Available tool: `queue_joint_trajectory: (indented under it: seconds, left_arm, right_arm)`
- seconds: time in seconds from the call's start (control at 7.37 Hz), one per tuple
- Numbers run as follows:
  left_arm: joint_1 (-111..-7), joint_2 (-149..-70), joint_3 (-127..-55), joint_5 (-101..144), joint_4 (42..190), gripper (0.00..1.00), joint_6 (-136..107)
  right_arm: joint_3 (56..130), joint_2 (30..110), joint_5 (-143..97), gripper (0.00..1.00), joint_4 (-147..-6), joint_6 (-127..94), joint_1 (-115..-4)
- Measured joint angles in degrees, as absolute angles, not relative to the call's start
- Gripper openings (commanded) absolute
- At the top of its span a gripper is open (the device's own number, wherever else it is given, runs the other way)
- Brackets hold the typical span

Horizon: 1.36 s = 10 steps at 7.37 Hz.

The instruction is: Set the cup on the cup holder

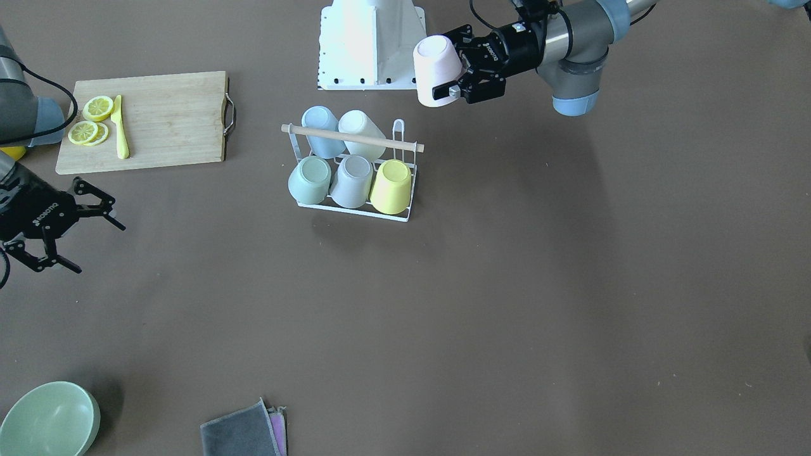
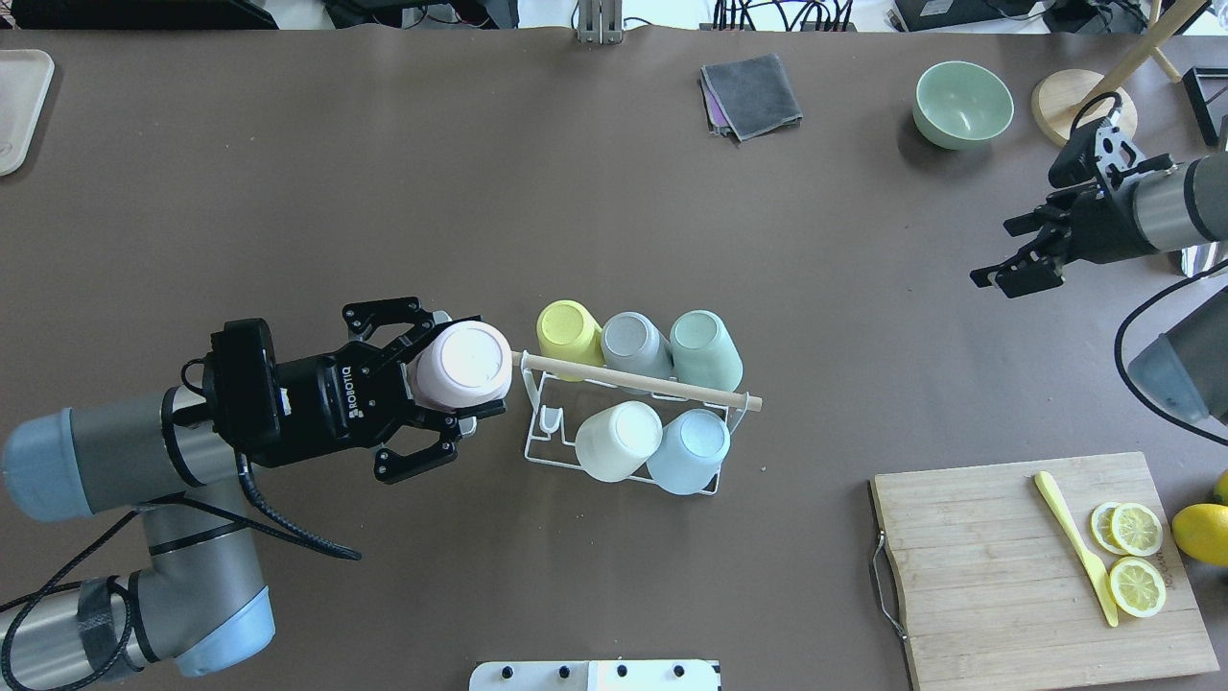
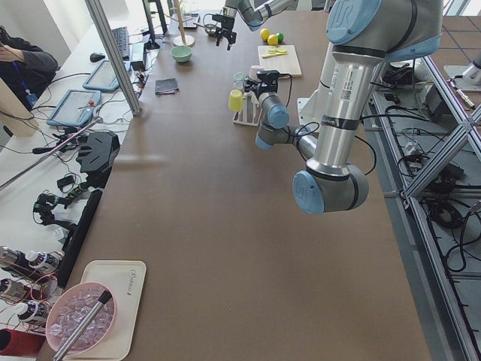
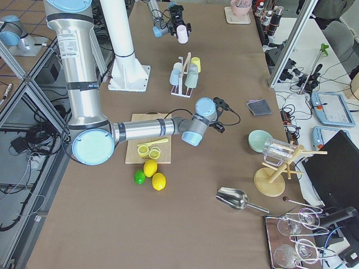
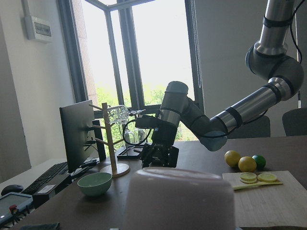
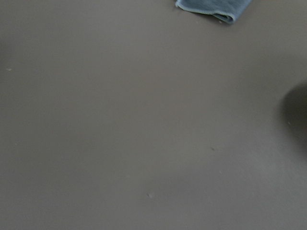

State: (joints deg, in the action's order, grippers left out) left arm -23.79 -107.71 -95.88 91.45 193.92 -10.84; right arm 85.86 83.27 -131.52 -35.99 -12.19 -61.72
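A matte brown table point(image 1: 507, 285) fills the front-facing view. On it stands the cup holder point(image 1: 352, 211), a rack of thin white wire with a rectangular base and a round, pale wooden rod point(image 1: 351, 137) across the top; upside down on its prongs sit a blue cup point(image 1: 322, 130), a cream cup point(image 1: 362, 130), a green cup point(image 1: 309, 179), a grey cup point(image 1: 352, 180) and a yellow cup point(image 1: 391, 185), all tapered and smooth, with a dull pastel finish; one bare prong point(image 1: 398, 133) stands beside the cream cup. The left gripper point(image 1: 447, 63) is clamped on the pink cup point(image 1: 434, 63), held in the air near the rack but apart from it; the right gripper point(image 1: 95, 247), well away by a bamboo cutting board point(image 1: 165, 120), hangs spread wide and empty. From overhead the pink cup shows its flat closed bottom upward, so it is inverted; it lies just beside the rod's end, not over the bare prong. The side views show it too small to add much. In the left wrist view it is a blurred, pale, rounded shape at the bottom edge; the right wrist view shows only bare table and the corner of a grey cloth point(image 6: 216, 9). By my judgement the grasp and lift are done; carrying the cup over the bare prong, lowering it and letting go are left.
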Motion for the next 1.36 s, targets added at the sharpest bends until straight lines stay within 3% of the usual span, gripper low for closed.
queue_joint_trajectory:
  seconds: [0.68,1.36]
  left_arm:
    - [-20.28,-111.7,-89.8,92.77,193.88,0.13,-12.84]
    - [-20.0,-114.22,-86.84,92.73,193.41,0.16,-12.82]
  right_arm:
    - [87.74,89.62,-132.59,0.96,-61.86,-12.72,-74.91]
    - [97.35,91.66,-133.38,1.0,-92.38,-11.99,-82.9]
